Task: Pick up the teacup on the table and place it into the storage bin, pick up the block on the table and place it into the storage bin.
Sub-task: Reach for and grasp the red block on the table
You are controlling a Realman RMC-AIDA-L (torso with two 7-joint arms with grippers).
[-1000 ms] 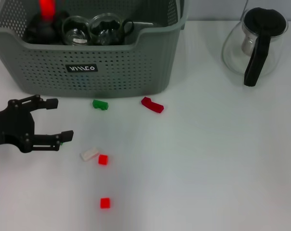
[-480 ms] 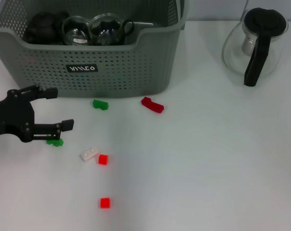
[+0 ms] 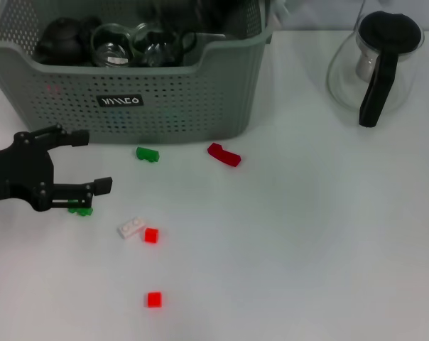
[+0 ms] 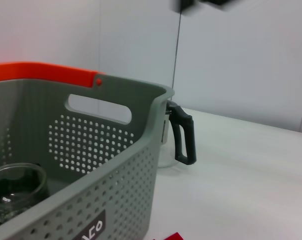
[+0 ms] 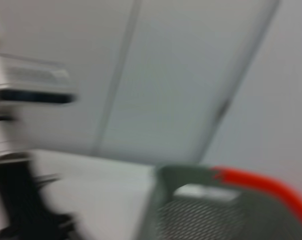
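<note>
Head view and both wrist views, items in descending size. The white table (image 3: 307, 234) carries the storage bin (image 3: 129, 106) at far left, its perforated front wall and black label turned to the near side. Inside it lie glass teacups (image 3: 113, 48) and a dark pot-like vessel (image 3: 62, 39); no teacup is visible on the table, so that half of the task appears done. A glass teapot (image 3: 374, 67) with black lid and handle stands at far right, well apart from the bin. The left gripper (image 3: 92, 162) hangs low at near left, fingers spread and empty, with a small green block (image 3: 81, 209) just beside its near finger. Blocks left on the table: a dark red one (image 3: 224, 155) and a green one (image 3: 147, 153) near the bin's front, a white one (image 3: 131, 227) touching or just beside a red one (image 3: 151, 235), and a lone red one (image 3: 153, 300) nearest. The block half thus looks unfinished, the green block by the fingers being the likely next pick. Both wrist views show the bin's orange far rim (image 4: 41, 72) and handle slot. The right wrist view is smeared, showing a bin corner and the other arm; the right gripper's state cannot be told
</note>
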